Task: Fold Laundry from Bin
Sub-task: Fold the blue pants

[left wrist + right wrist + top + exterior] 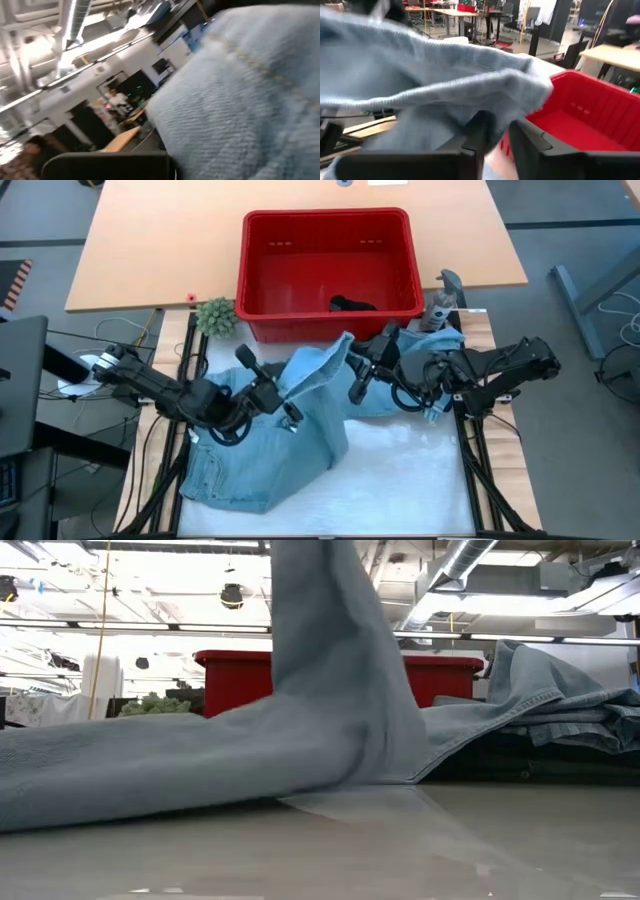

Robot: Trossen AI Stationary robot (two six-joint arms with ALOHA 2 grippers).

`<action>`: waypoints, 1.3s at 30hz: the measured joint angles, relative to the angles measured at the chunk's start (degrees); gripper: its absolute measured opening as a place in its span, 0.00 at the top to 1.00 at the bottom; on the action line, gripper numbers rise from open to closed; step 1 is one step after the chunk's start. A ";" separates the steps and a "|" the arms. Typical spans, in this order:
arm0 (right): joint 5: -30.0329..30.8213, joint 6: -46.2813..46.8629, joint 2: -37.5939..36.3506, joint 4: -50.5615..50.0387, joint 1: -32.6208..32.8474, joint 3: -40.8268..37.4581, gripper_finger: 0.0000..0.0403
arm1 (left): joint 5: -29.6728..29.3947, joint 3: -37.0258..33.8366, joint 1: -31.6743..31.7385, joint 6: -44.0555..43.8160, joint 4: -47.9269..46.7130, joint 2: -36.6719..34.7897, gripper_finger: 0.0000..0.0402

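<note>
Bright ceiling lights and silver ducting hang over a busy workshop behind the table [300, 270], where people show small and blurred in the left wrist view. From above, the red bin [262, 290] stands at 12 o'clock on the table, with one dark garment [352, 305] lying on its floor near the wall closest to the arms. A small green plant [215, 315] sits just beside the bin's corner at 10 o'clock.

Light blue denim jeans [260, 470] sprawl across the white mat [400, 470] at the centre of the work area. The left tool [285, 408], at about 8 o'clock, is closed tight on a fold of the jeans and holds it lifted; in the low view the raised denim [330, 670] climbs out of the top of the picture as a steep column, while the rest lies flat along the mat [380, 840].

The right tool [358, 385], at about 2 o'clock, reaches toward the denim edge near the bin. In its own wrist view its dark fingers [477, 130] stand slightly apart with a bunched edge of the jeans [445, 95] between and over them; whether they grip the cloth cannot be told. More denim [435, 345] is heaped under the right arm at 2 o'clock, beside a spray bottle [445, 290].
</note>
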 joint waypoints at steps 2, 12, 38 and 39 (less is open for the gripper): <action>-0.16 2.67 0.00 -2.61 0.38 0.00 0.66 | -1.57 2.40 0.02 2.75 -0.47 0.00 1.00; -0.79 31.30 4.57 -26.83 5.07 0.00 0.47 | -5.91 9.28 0.28 16.57 -0.94 -0.02 1.00; 1.76 54.51 23.43 -27.15 12.77 0.00 0.50 | -8.62 24.22 12.08 18.30 -41.51 -1.24 1.00; 1.76 54.73 23.74 -26.61 13.06 0.00 0.50 | -8.56 24.82 12.81 18.33 -43.23 -1.79 1.00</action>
